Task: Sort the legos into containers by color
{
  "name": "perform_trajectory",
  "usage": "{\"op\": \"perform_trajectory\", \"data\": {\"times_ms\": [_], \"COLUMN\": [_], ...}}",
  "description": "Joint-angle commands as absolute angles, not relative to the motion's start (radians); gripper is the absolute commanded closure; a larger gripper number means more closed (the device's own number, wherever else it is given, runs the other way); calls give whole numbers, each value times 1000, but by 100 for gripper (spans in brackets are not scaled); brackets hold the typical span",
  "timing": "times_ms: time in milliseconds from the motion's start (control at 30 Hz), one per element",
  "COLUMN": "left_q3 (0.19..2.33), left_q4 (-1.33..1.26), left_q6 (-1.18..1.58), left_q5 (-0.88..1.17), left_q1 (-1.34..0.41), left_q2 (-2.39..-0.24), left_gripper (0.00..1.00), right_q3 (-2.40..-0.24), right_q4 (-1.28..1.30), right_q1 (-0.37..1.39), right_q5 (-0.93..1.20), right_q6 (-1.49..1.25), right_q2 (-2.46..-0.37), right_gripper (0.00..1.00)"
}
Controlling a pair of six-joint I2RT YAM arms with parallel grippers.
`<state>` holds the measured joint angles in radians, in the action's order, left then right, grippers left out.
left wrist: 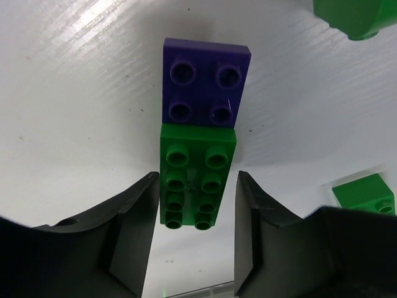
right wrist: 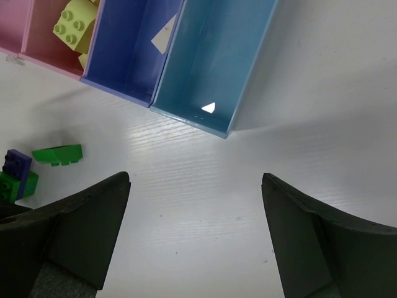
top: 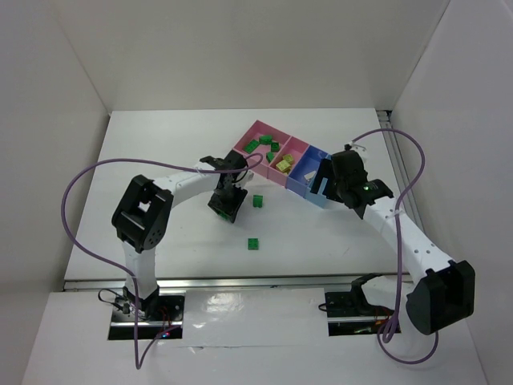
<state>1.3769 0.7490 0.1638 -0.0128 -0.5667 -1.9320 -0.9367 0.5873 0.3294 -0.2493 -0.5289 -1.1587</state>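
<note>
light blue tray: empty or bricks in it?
Empty as far as seen: the light blue rectangular plastic tray shows bare floor in the right wrist view; its far end is cropped.

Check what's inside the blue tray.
Nothing shows in the blue tray but a bright light patch on its floor. In the top view the right gripper hides part of it; the wrist view crops its far end.
</note>
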Motion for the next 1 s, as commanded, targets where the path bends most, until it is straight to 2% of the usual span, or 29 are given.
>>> {"op": "perform_trajectory", "data": {"times_ms": [0,200,267,400,500,533,633,800,967], "left_q3": [1411,1411,1411,1411,1446,1471,1521,1540,1485], "left_q4": [784,795,805,816,827,840,867,836,758], "left_q6": [179,189,189,189,189,189,158,111,87], "left_q5": [6,-3,-3,-3,-3,11,122,517,871], "left_q1": [-561,-561,-561,-561,-561,-561,-551,-502,-428], "left_q2": [-1882,-1882,-1882,-1871,-1849,-1848,-1809,-1724,-1666], "left_gripper": [44,48,59,71,75,81,100,100,100], "right_q3": [-974,-983,-983,-983,-992,-1002,-1022,-1095,-1081], "right_q4": [548,548,548,538,538,538,483,386,183], "right_q1": [337,337,337,337,337,337,337,328,319], "right_q5": [-242,-233,-233,-233,-224,-209,-45,525,846], "right_q6": [-511,-511,-511,-511,-511,-511,-451,-339,-380], "right_q2": [-1166,-1177,-1177,-1187,-1196,-1197,-1241,-1347,-1356], "right_gripper": [6,6,6,6,6,6,7,7,6]}}
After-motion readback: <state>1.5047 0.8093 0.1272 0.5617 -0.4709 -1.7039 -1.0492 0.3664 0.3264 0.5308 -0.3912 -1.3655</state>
